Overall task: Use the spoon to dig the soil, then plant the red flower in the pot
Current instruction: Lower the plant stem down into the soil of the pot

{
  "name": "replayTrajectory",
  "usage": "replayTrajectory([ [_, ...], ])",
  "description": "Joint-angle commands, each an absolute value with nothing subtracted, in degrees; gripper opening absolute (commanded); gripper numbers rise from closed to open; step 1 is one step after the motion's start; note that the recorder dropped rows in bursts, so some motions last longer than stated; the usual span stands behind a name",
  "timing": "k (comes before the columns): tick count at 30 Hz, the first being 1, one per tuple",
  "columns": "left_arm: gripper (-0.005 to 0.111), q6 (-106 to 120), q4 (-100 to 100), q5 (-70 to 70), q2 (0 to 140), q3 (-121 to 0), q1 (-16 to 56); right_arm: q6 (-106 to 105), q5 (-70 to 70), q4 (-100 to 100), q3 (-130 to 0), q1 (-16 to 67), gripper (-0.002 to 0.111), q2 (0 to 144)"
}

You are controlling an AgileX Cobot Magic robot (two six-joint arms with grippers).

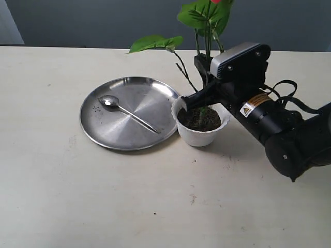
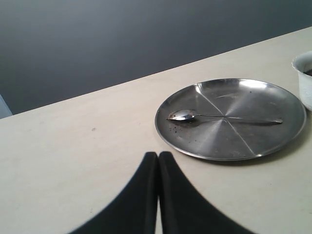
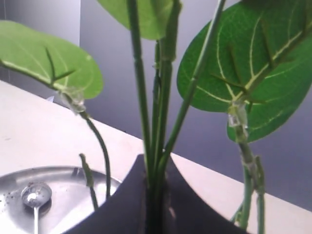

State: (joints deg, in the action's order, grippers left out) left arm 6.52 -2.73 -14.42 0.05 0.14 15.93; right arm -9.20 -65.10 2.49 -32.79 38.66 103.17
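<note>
The red flower (image 1: 206, 14) stands upright with its bundled green stems (image 3: 157, 146) pinched in my right gripper (image 3: 156, 168), which is shut on them. The stem base reaches down into the dark soil (image 1: 199, 120) inside the white scalloped pot (image 1: 200, 135). My right gripper (image 1: 194, 98) hovers just over the pot's rim. Only a sliver of red bloom (image 1: 220, 1) shows at the frame edge. The spoon (image 1: 128, 113) lies on the steel plate (image 1: 98, 129), left of the pot. My left gripper (image 2: 158, 157) is shut on nothing, apart from the plate and the spoon (image 2: 224, 117).
The steel plate (image 2: 195, 146) carries a few soil crumbs near the spoon's bowl and touches the pot's left side. The pot's rim (image 2: 303, 73) shows at the edge of the left wrist view. A broad leaf (image 1: 155, 42) overhangs the plate's far side.
</note>
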Motion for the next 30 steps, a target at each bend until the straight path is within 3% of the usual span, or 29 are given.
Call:
replayTrajectory([
  [1, 0.0, 6.44, -2.26, -13.66, 0.0, 0.0, 16.22, -8.99, -66.39, 1.62, -32.75, 38.78, 0.001, 108.13],
  [30, 0.0, 6.43, -2.26, -13.66, 0.0, 0.0, 16.22, -8.72, -69.96, 7.41, -34.09, 38.78, 0.001, 105.9],
])
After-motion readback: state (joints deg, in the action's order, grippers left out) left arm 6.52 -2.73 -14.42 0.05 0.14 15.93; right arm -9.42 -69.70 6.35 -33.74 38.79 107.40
